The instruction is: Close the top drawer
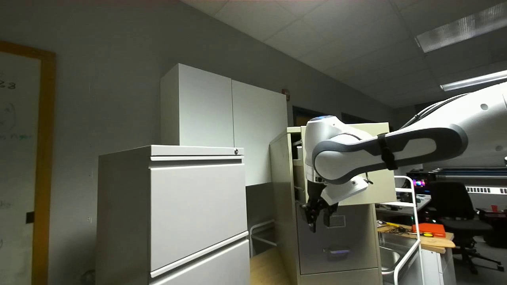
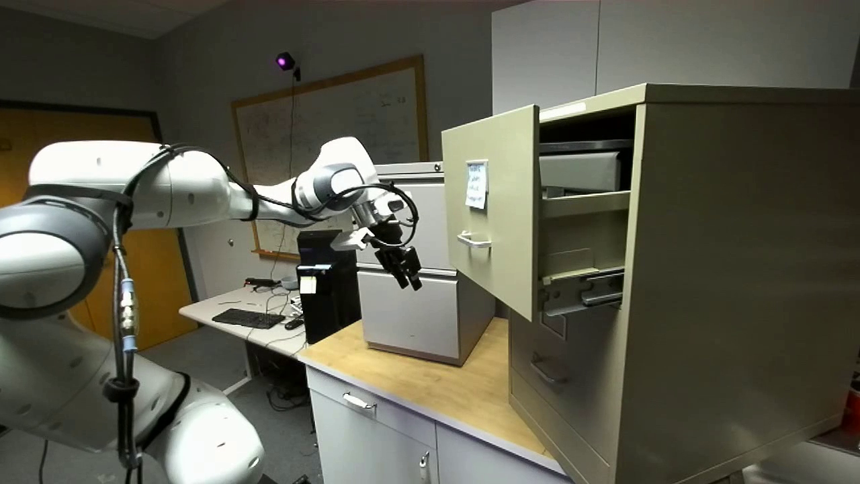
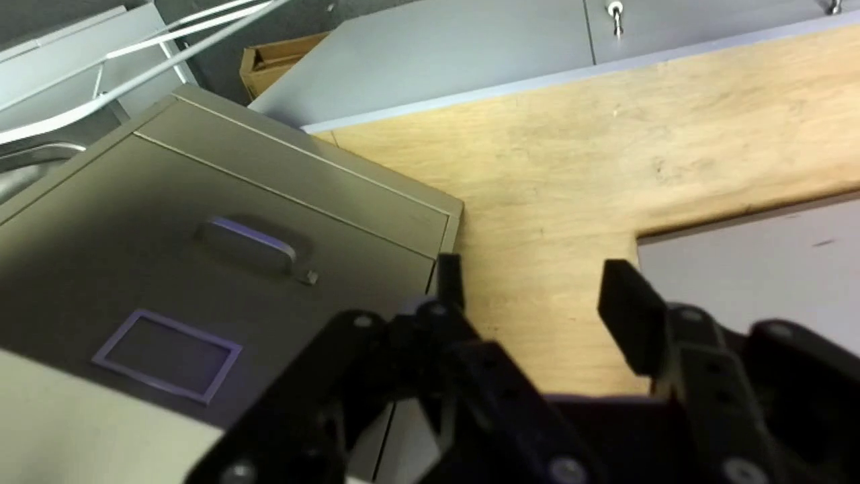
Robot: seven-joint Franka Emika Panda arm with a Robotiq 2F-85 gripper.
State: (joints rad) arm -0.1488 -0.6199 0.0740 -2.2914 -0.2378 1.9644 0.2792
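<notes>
The top drawer (image 2: 497,208) of the narrow beige filing cabinet (image 2: 732,282) stands pulled well out. Its flat front bears a metal handle (image 2: 474,240) and a paper label. In an exterior view the arm covers much of the drawer front (image 1: 380,190). In the wrist view a pale part of the drawer (image 3: 87,430) shows at the lower left. My gripper (image 3: 534,282) is open and empty, pointing down. In both exterior views it (image 1: 320,225) (image 2: 410,284) hangs beside the drawer's front edge, apart from the handle and holding nothing.
A wide pale grey cabinet (image 1: 198,213) (image 2: 410,309) stands on the wooden counter (image 2: 484,376) beside the beige cabinet. Below the open drawer is a shut lower drawer with a handle (image 3: 252,238). A white metal frame (image 1: 414,237) stands on the far side of the beige cabinet.
</notes>
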